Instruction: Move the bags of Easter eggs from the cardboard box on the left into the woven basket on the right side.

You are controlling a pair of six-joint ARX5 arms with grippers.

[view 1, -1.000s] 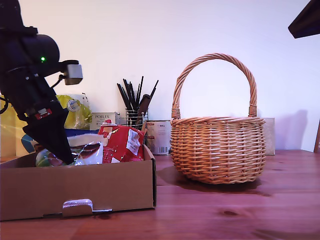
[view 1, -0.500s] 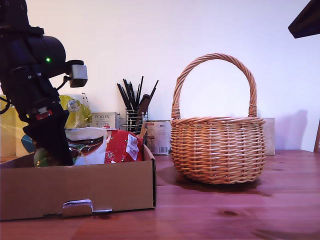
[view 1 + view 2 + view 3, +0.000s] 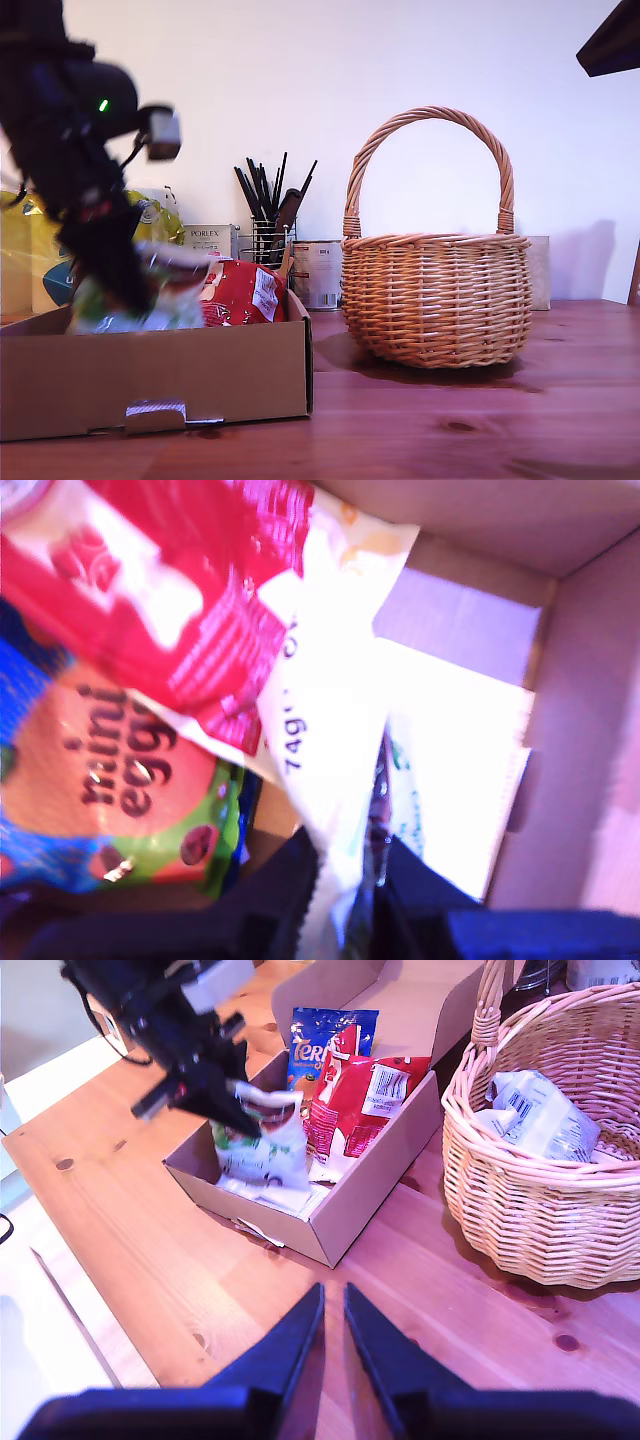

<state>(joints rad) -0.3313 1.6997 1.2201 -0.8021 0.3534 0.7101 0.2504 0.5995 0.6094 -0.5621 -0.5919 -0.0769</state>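
Observation:
In the exterior view's left, my first gripper is shut on a white and green bag and holds it just above the cardboard box, blurred by motion. The first wrist view shows that bag pinched between the fingers, over a red bag and a blue "mini eggs" bag. The second wrist view shows the red bag and a blue Terry's bag in the box. The woven basket holds a white bag. My second gripper hangs high over the table, shut and empty.
Behind the box stand a wire pot of black utensils, a white Porlex carton, a tin can and a yellow pack. A strip of wooden table separates box and basket.
My first gripper has closed on the white and green bag and lifted it up out of the box, drifting slightly toward the exterior view's right. The basket and second gripper stayed put.

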